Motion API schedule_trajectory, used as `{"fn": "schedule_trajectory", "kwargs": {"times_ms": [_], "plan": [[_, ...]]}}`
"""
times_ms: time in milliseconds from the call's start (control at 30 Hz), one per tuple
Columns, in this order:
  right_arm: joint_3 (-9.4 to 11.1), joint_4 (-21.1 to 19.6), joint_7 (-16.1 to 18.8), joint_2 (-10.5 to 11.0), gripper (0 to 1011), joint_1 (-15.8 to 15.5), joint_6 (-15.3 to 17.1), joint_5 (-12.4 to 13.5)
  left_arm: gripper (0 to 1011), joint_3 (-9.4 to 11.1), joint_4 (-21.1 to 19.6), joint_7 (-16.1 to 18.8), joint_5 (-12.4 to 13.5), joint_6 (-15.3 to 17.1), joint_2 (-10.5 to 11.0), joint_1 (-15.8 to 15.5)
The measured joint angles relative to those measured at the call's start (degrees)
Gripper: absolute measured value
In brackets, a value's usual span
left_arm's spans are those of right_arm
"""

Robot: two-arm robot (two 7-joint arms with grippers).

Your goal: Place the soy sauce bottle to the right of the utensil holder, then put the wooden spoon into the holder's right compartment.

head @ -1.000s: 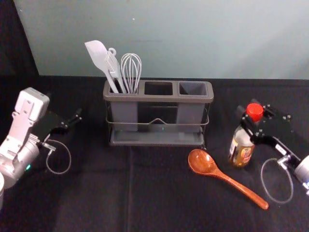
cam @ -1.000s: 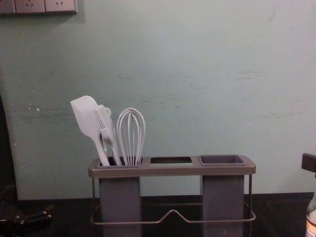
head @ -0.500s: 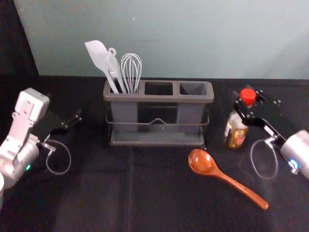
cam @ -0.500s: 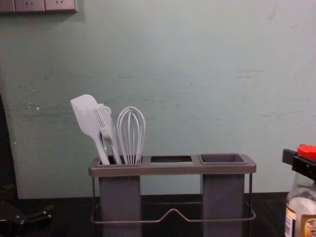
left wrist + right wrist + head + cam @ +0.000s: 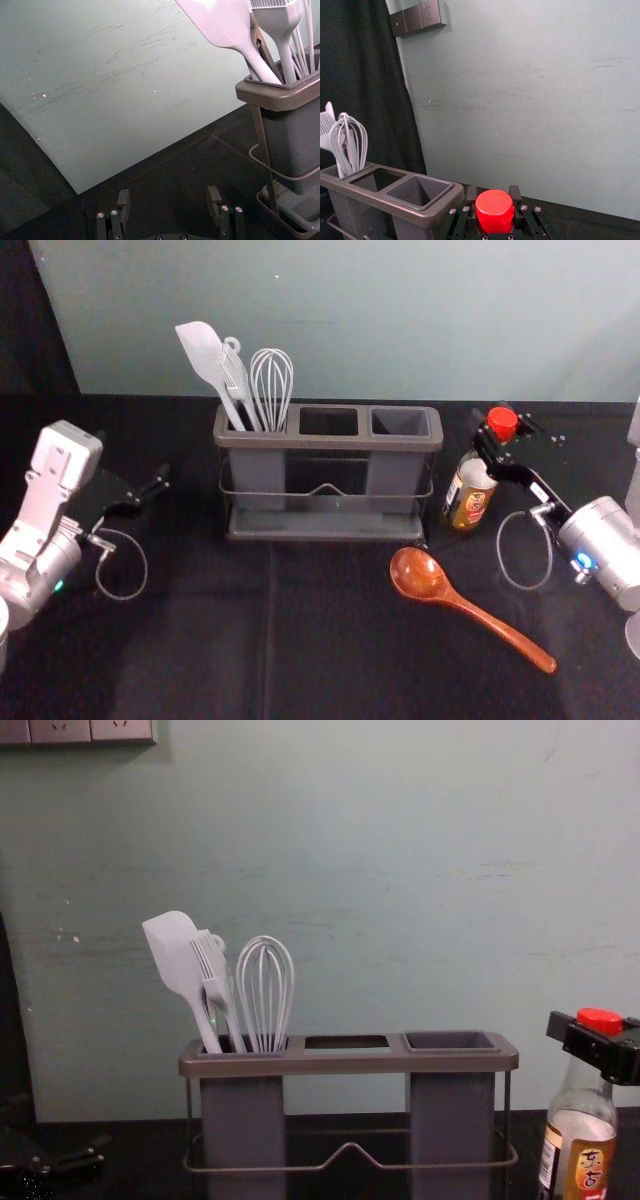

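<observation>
The right gripper (image 5: 490,432) grips a soy sauce bottle (image 5: 468,496) to the right of a gray utensil holder (image 5: 332,442), its fingers pinching the glass neck just under the red cap (image 5: 502,423). The bottle, its label facing front, tilts slightly and stands apart from the holder, near its right end; whether its base touches the dark-covered bench (image 5: 330,640) cannot be told. In the right wrist view, one finger shows on either side of the cap, with the holder's right compartment (image 5: 420,191) close by.

A wooden spoon (image 5: 425,580) lies on the bench in front of the holder, bowl up. Its bowl sits near the holder's front right corner without touching it, and its handle slants away from the holder, forward and to the right, ending farther to the right than the bottle.

At the opposite side, the left gripper (image 5: 140,472) is idle to the left of the holder, well apart from it, its fingers spread in the left wrist view. A pale spatula (image 5: 203,352), a brush (image 5: 212,975) and a wire whisk (image 5: 272,390) stand in the holder's left compartment (image 5: 240,1054), the spatula leaning left. A plain wall (image 5: 370,320) rises behind the holder.
</observation>
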Motion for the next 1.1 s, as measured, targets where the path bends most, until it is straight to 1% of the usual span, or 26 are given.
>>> {"fn": "schedule_trajectory", "kwargs": {"times_ms": [100,400,733,767,800,867,900,967,1033,1067,1100], "plan": [[-0.01,0.47,0.04,-0.32,390,0.28,-0.15,0.26,1005,0.0,0.0,0.0,0.0,0.0,0.0,0.0],[-0.65,2.43,0.27,-0.91,390,1.46,-0.87,-0.34,1005,0.0,0.0,0.0,0.0,0.0,0.0,0.0],[-0.92,3.6,0.94,-1.36,397,2.12,-0.88,0.35,1005,0.0,0.0,0.0,0.0,0.0,0.0,0.0],[-0.92,3.64,0.94,-1.38,409,2.15,-0.94,0.37,1005,0.0,0.0,0.0,0.0,0.0,0.0,0.0],[-0.92,3.65,0.94,-1.43,461,2.15,-1.05,0.45,1005,0.0,0.0,0.0,0.0,0.0,0.0,0.0],[-0.91,3.62,0.97,-1.49,501,2.15,-1.17,0.62,1005,0.0,0.0,0.0,0.0,0.0,0.0,0.0],[-0.9,3.56,1.0,-1.49,543,2.15,-1.19,0.7,1005,0.0,0.0,0.0,0.0,0.0,0.0,0.0],[-0.75,2.8,1.04,-1.49,602,1.97,-1.2,0.89,1005,0.0,0.0,0.0,0.0,0.0,0.0,0.0],[-0.54,2.03,1.07,-1.39,633,1.74,-1.2,1.18,1005,0.0,0.0,0.0,0.0,0.0,0.0,0.0],[-0.23,1.17,1.08,-1.23,703,1.47,-1.2,1.45,1005,0.0,0.0,0.0,0.0,0.0,0.0,0.0],[-0.05,0.62,1.08,-1.11,718,1.3,-1.21,1.63,1005,0.0,0.0,0.0,0.0,0.0,0.0,0.0]]}}
